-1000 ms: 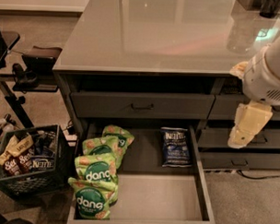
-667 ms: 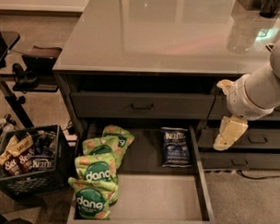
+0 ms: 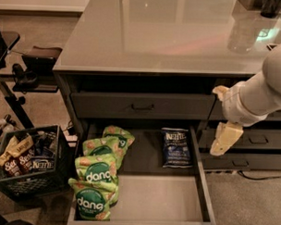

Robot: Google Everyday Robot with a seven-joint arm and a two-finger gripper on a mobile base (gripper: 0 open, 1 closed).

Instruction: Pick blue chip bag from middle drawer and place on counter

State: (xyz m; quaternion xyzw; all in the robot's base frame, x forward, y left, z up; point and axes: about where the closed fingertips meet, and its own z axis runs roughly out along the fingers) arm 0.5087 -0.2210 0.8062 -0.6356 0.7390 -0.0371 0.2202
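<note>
While the blue chip bag [image 3: 176, 147] lay in the middle drawer [image 3: 151, 198], the hand [image 3: 226, 138] hung mid-right of frame; its state, couldn't tell.

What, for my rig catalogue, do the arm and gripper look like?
The arm is a thick, smooth white tube ending in a rounded white cuff. The gripper, just right of the open drawer, is a pale cream, blocky wedge. No cables or markings show.
</note>
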